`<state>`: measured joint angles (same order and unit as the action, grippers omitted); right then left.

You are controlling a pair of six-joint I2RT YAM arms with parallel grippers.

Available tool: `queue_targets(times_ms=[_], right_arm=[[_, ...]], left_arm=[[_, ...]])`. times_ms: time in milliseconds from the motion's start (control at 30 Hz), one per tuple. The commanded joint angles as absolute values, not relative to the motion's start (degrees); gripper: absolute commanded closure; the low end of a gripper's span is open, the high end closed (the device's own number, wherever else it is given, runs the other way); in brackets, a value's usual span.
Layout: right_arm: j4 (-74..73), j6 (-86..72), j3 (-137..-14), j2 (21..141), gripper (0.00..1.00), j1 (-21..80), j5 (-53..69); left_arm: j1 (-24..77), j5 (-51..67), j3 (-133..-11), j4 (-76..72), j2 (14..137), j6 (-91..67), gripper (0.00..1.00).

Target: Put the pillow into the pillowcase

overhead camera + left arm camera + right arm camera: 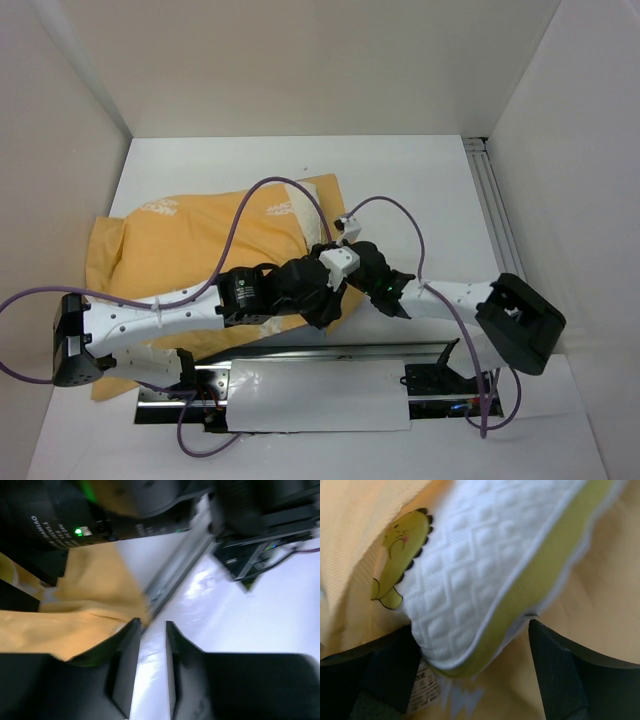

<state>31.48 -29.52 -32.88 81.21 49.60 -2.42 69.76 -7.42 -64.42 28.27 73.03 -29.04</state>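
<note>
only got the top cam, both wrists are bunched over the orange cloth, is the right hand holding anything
Observer: No. The right hand is open. A corner of the pillow sits between its spread fingers, with a clear gap on one side.
Operator: and the left hand
Observer: The left hand is open only narrowly, and just bare table shows through the gap. The pillowcase lies beside one finger, not between them.
Operator: which pillow corner is it
Observer: The one with the green cartoon patch. A printed label shows just below it.
</note>
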Motion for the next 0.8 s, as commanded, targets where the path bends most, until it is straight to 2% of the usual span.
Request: queue_targets(times_ms=[0, 67, 100, 133, 400, 500, 600, 700, 767], right_arm=[[15.9, -31.6, -31.8, 74.5, 0.1, 49.1, -16.0], [12.1, -31.6, -31.2, 72.1, 0.06, 48.6, -20.4], [9.0, -31.6, -31.2, 69.9, 0.01, 48.6, -21.5], [7.3, -31.6, -31.2, 68.9, 0.0, 48.6, -22.6], [-1.6, -33.0, -32.9, 65.3, 0.0, 45.5, -30.8], [0.1, -32.5, -34.3, 65.8, 0.0, 41.7, -28.4], [5.1, -31.9, -36.4, 68.1, 0.0, 36.7, -22.9], [9.0, -29.2, -41.3, 74.1, 0.0, 32.7, -17.2], [9.1, -28.0, -44.6, 77.2, 0.02, 31.6, -15.4]], left_arm=[[71.5, -3.0, -68.2, 19.6, 72.6, -31.5, 0.58], [71.5, -3.0, -68.7, 21.0, 73.2, -31.5, 0.35], [71.5, -3.6, -69.3, 21.9, 73.2, -31.5, 0.14], [71.5, -4.1, -69.3, 21.9, 73.2, -31.5, 0.07], [69.0, -23.2, -78.5, 36.7, 78.6, -38.3, 0.03], [59.4, -21.5, -79.1, 38.1, 79.8, -40.0, 0.06], [44.5, -19.2, -79.6, 37.5, 82.1, -39.9, 0.1], [36.4, -17.2, -84.4, 37.5, 88.0, -36.2, 0.11], [34.5, -16.3, -91.3, 39.7, 92.4, -34.8, 0.13]])
